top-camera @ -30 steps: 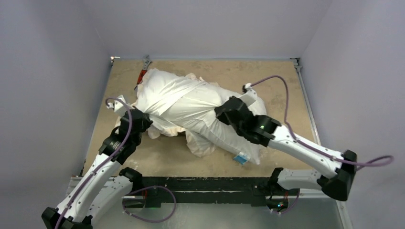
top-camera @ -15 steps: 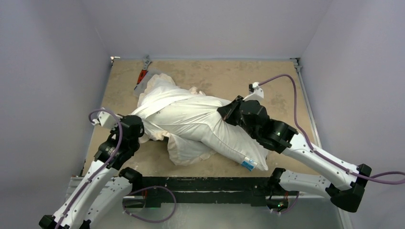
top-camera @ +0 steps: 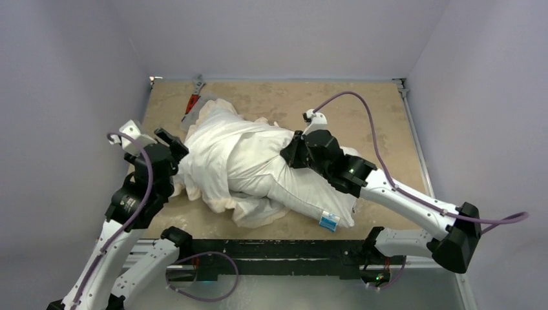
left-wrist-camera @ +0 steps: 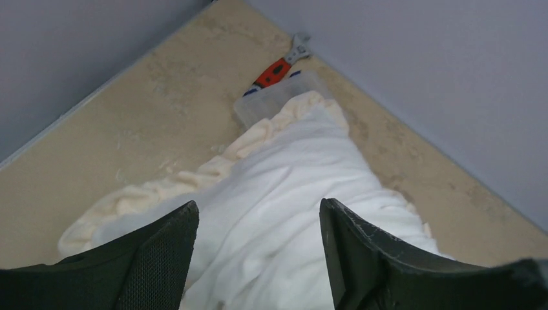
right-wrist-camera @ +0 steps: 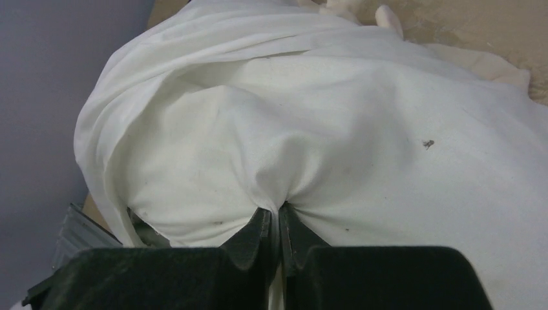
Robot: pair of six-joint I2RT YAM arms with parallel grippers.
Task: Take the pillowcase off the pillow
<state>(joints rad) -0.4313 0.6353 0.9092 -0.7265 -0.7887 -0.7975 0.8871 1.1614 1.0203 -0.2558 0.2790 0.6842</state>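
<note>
The pillowcase (top-camera: 226, 152) lies crumpled across the table's middle, white side up, with its cream frill (left-wrist-camera: 194, 177) along the left and near edges. The pillow (top-camera: 310, 197) sticks out of it toward the near right, a blue tag (top-camera: 328, 221) at its corner. My right gripper (top-camera: 291, 152) sits where pillow and cover meet, shut on a pinch of the speckled white pillow (right-wrist-camera: 388, 142); folds of the pillowcase (right-wrist-camera: 148, 77) wrap round it on the left. My left gripper (top-camera: 169, 143) hovers at the cover's left edge, open and holding nothing, with the pillowcase (left-wrist-camera: 291, 168) below its fingers (left-wrist-camera: 161, 252).
A red-handled wrench (top-camera: 192, 97) and a clear plastic box (left-wrist-camera: 271, 103) lie at the back left corner, the box partly under the frill. Grey walls close in the tan table (top-camera: 368, 110) on three sides.
My left gripper has opened, let go of the pillowcase and swung up and out to the left. The cover has slumped. My right gripper has shifted left with the pinched pillow.
</note>
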